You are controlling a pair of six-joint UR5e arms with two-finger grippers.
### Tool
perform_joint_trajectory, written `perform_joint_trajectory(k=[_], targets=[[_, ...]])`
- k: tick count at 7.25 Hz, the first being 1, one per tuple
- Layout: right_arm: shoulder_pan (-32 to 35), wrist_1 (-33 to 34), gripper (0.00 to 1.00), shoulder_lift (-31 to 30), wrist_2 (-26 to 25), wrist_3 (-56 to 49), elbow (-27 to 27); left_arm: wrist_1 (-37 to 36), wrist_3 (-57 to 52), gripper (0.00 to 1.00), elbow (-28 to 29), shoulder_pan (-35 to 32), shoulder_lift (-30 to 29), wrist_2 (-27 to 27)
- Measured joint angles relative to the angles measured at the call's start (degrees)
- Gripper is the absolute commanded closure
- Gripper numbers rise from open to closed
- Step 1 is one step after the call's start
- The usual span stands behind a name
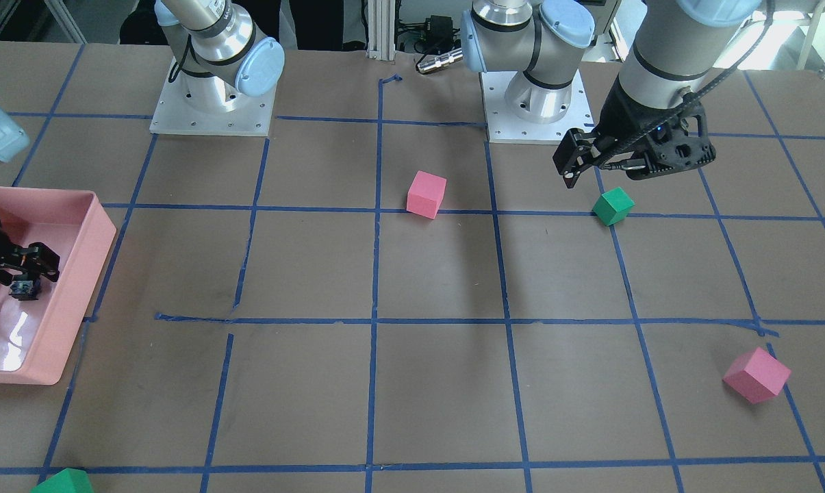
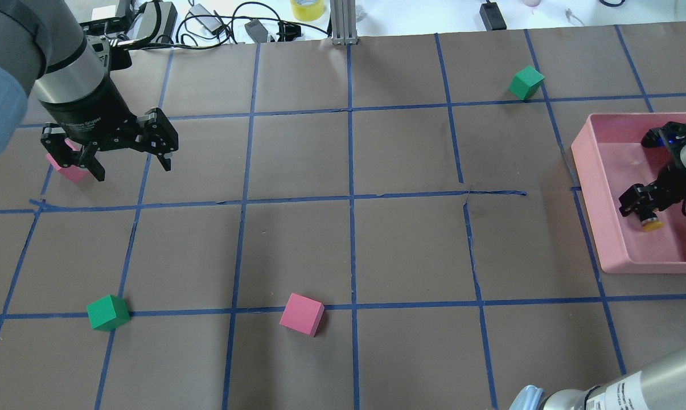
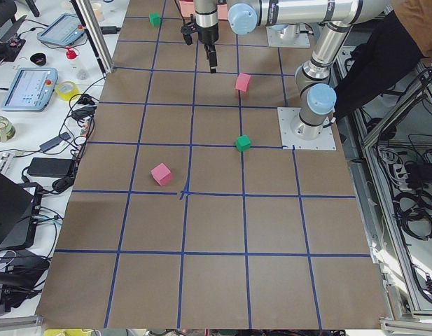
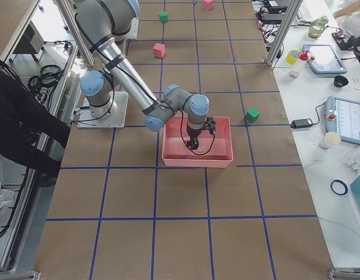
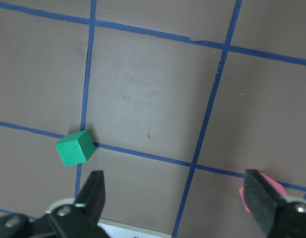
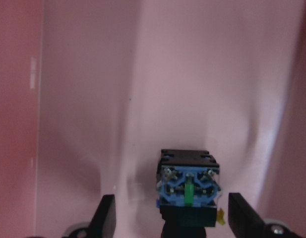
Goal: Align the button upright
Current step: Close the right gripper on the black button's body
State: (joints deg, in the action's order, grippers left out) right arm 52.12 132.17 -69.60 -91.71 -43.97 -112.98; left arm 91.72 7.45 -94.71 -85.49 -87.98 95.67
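The button (image 2: 653, 224) lies in the pink tray (image 2: 590, 188), its yellow cap toward the robot. In the right wrist view its black block base with a blue terminal face (image 6: 188, 191) points at the camera. My right gripper (image 2: 641, 208) is open and tilted down inside the tray, one finger on each side of the button with a gap on both sides. It also shows in the front view (image 1: 25, 277). My left gripper (image 2: 129, 165) is open and empty, hovering above the table far from the tray.
A pink cube (image 2: 66, 168) lies partly hidden under the left gripper. A green cube (image 2: 108, 312) and a pink cube (image 2: 302, 314) lie near the robot. Another green cube (image 2: 526, 82) lies beyond the tray. Blue tape lines grid the brown table.
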Motion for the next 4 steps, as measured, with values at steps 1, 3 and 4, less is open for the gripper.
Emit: perform_joint_trajectory(k=[1,3,4], targets=[[0.00,-0.09,0.97,-0.01,0.16,0.09,0.01,-0.04,-0.04,0.00,-0.03,-0.01,0.03,0.04],[0.00,-0.48,1.00,-0.04,0.26,0.17,0.01,-0.03,-0.06,0.00,-0.11,-0.03,0.03,0.10],[0.00,-0.66,1.00,-0.10,0.33,0.30,0.09,-0.03,-0.07,0.00,-0.15,-0.05,0.01,0.07]])
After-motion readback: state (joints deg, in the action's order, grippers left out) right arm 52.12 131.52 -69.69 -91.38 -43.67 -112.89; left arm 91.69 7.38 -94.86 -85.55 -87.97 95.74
